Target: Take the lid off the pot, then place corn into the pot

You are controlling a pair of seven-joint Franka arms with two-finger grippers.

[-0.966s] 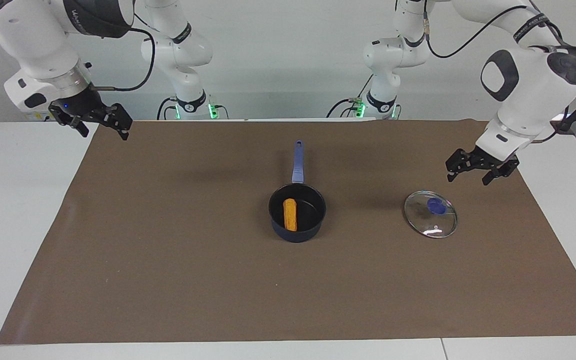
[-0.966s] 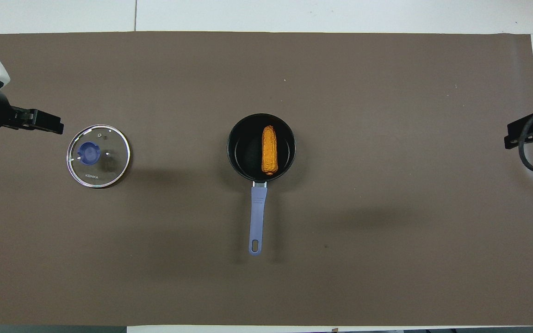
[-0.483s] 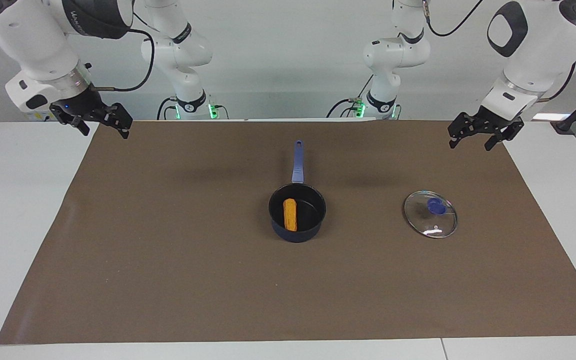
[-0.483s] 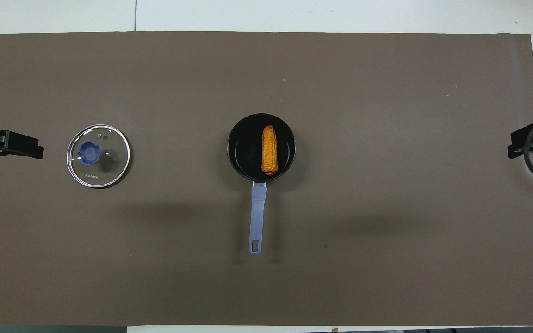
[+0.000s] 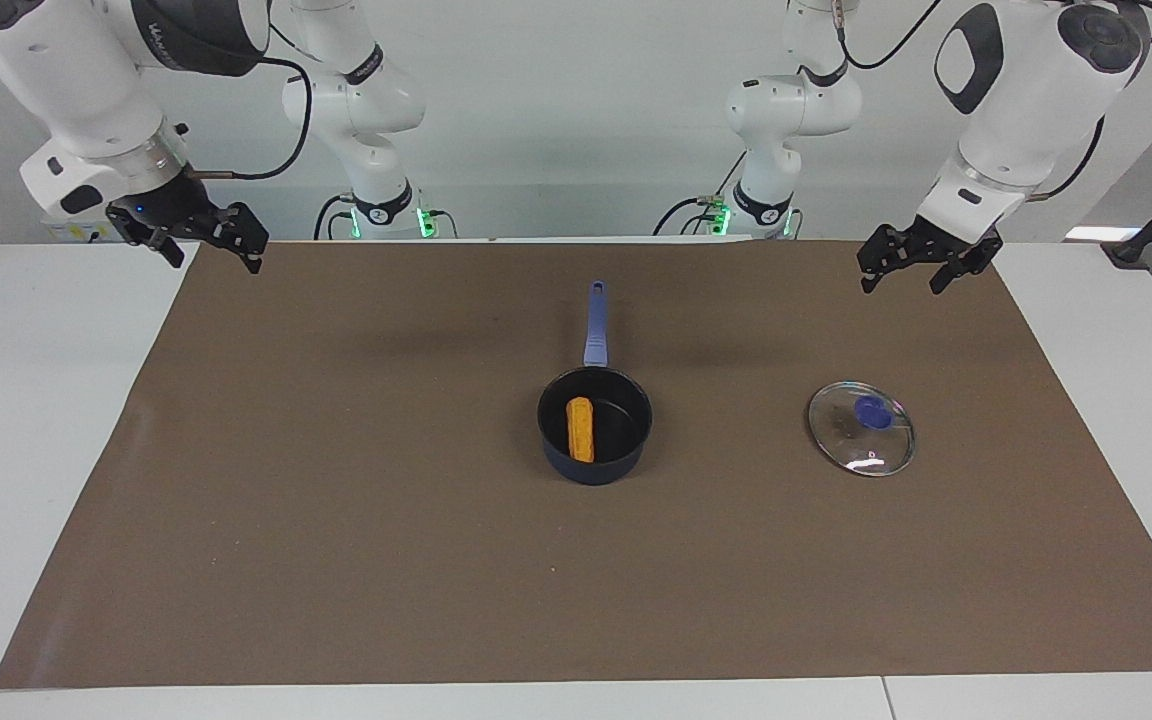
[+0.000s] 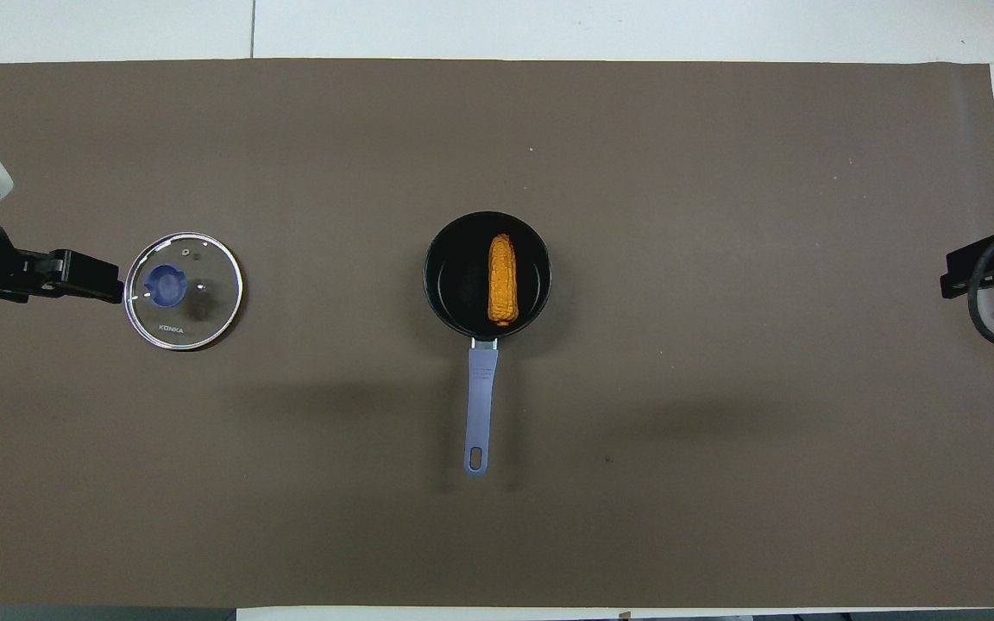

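The dark blue pot (image 5: 598,470) stands uncovered at the middle of the brown mat, its handle (image 5: 595,325) pointing toward the robots. The orange corn (image 5: 580,429) lies inside the pot; it also shows in the overhead view (image 6: 502,279). The glass lid (image 5: 861,428) with its blue knob lies flat on the mat toward the left arm's end, apart from the pot. My left gripper (image 5: 901,280) is open and empty, raised over the mat at the left arm's end. My right gripper (image 5: 211,260) is open and empty, raised by the middle of the mat's edge at the right arm's end.
The brown mat (image 5: 336,560) covers most of the white table (image 5: 26,420). In the overhead view the left gripper (image 6: 109,289) shows beside the lid (image 6: 184,291) and the right gripper (image 6: 954,276) shows at the mat's edge.
My left gripper has risen away from the lid and drawn back toward the robots, then shifted a little toward the middle. The right gripper has barely moved. Pot, corn and lid are still.
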